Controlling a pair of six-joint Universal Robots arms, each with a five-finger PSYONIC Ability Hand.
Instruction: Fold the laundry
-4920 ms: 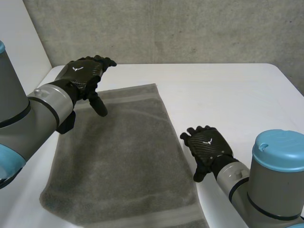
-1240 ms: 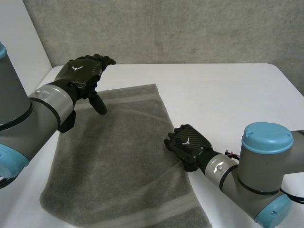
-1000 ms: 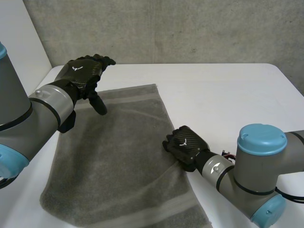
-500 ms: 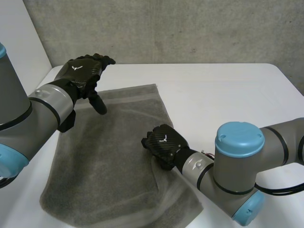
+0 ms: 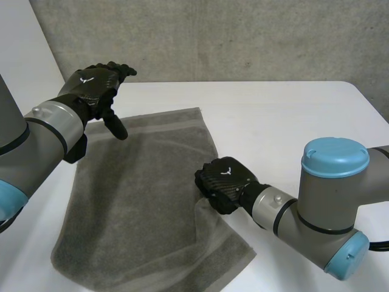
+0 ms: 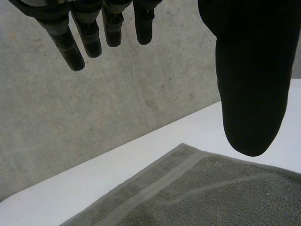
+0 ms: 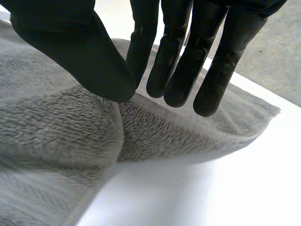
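Note:
A grey towel (image 5: 140,201) lies spread on the white table (image 5: 292,121). My right hand (image 5: 225,182) is at the middle of the towel's right edge, thumb and fingers pinching it. That edge is lifted and bunched, with a fold running down to the near right corner. In the right wrist view the thumb (image 7: 70,52) presses the towel (image 7: 47,132) against the fingers (image 7: 188,56), and the cloth arches off the table. My left hand (image 5: 91,88) hovers open above the towel's far left corner. Its straight fingers (image 6: 108,23) and thumb (image 6: 251,70) hang clear above the towel's (image 6: 211,193) banded far edge.
A concrete wall (image 5: 243,36) runs behind the table. A white panel (image 5: 24,55) stands at the far left. Bare tabletop stretches to the right of the towel and beyond its far edge.
My right hand has closed on the towel's right edge, lifted it and pulled it inward, so the near right corner has drawn in. The left hand has risen slightly and shifted left.

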